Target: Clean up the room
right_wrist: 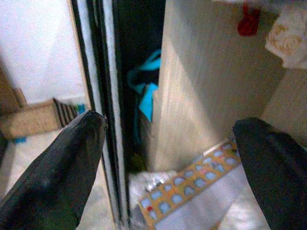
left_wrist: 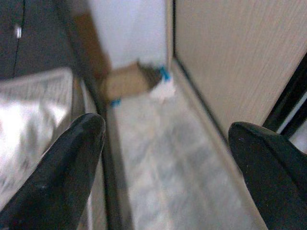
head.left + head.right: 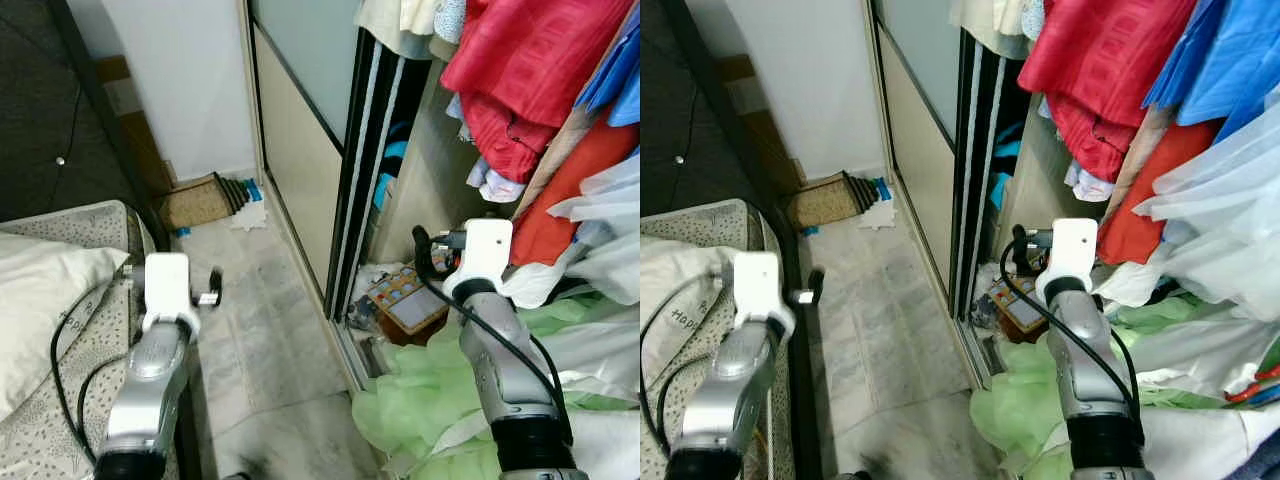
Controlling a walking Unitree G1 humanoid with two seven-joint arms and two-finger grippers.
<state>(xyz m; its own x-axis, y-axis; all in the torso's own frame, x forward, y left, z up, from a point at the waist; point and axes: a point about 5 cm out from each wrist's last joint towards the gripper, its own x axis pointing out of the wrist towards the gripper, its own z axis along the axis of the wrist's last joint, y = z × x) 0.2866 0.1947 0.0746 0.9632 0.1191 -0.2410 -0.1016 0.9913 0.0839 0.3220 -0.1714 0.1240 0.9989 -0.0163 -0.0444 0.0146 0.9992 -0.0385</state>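
Observation:
A pale green cloth (image 3: 425,385) lies heaped on the floor at the foot of an open wardrobe. Just behind it, on the wardrobe's floor, rests a flat box with coloured squares (image 3: 405,298). My right gripper (image 3: 424,250) hovers above that box, open and holding nothing; in the right wrist view its fingers (image 1: 57,167) frame the box (image 1: 192,194) and the door rails. My left gripper (image 3: 208,290) is open and empty over the marble floor beside the bed. A crumpled white scrap (image 3: 250,214) lies far down the aisle.
A bed with a white pillow (image 3: 40,300) lines the left side. The wardrobe's sliding door (image 3: 300,160) runs along the right of the narrow aisle. Red, orange and blue clothes (image 3: 530,70) hang overhead on the right. A brown box (image 3: 195,200) stands by the far wall.

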